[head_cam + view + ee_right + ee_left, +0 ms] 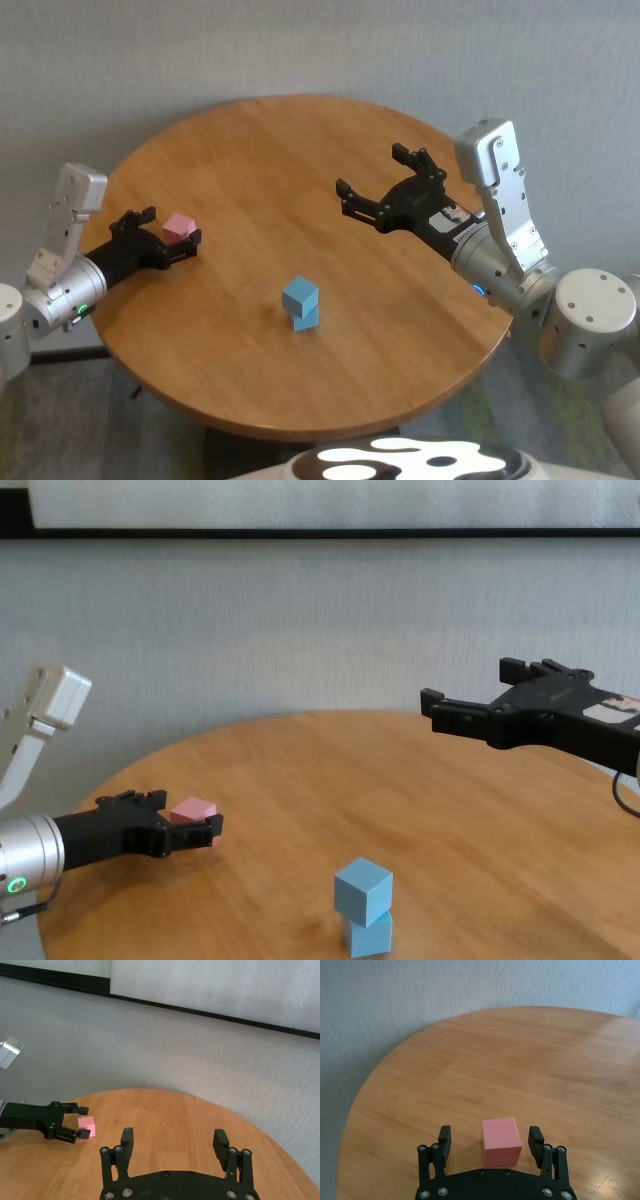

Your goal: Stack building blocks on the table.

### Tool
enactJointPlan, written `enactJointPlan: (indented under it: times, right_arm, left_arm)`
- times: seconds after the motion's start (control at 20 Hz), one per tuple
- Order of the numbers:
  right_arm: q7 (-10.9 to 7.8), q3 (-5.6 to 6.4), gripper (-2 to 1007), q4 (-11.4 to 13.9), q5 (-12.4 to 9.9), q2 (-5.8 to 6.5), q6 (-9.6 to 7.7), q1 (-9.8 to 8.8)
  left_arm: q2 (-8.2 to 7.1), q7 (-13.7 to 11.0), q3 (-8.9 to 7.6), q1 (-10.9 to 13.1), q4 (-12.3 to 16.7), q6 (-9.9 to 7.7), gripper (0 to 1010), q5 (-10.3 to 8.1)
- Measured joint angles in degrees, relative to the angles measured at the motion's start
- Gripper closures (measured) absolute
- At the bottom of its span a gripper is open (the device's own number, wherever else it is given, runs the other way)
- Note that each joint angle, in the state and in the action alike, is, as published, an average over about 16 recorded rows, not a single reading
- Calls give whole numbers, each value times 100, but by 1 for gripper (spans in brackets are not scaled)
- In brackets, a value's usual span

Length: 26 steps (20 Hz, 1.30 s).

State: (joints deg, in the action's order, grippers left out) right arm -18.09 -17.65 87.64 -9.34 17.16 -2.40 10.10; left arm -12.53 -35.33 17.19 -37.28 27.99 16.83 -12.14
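So our left claw (pixel 490 1142) is down at the bench (pixel 300 180) on the left side, fingers spread with the pink block (pixel 501 1141) sitting between them, not squeezed yet. We'd say centre it first, since the block looks closer to one finger than the other, then close gently so it doesn't twist. The two blue blocks (pixel 300 303) are already stacked near the front middle, the top one turned a bit, so we'll want to set pink down square and slow. Right claw (pixel 390 190) hangs open above the right side, well clear
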Motion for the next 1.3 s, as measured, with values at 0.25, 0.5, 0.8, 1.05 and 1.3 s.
enactJointPlan:
  times: [0.25, 0.5, 0.8, 1.05, 1.3]
  right_arm:
    - [0, 0, 0, 0, 0, 0, 0, 0]
    - [0, 0, 0, 0, 0, 0, 0, 0]
    - [0, 0, 0, 0, 0, 0, 0, 0]
    - [0, 0, 0, 0, 0, 0, 0, 0]
    - [0, 0, 0, 0, 0, 0, 0, 0]
  left_arm:
    - [8, -12, -48, 51, 29, -3, 11, -22]
    - [18, -56, -83, 75, 20, -24, 29, -63]
    - [22, -94, -96, 83, 6, -45, 118, -93]
    - [23, -102, -98, 87, -4, -54, 258, -105]
    - [22, -85, -89, 86, 0, -50, 423, -96]
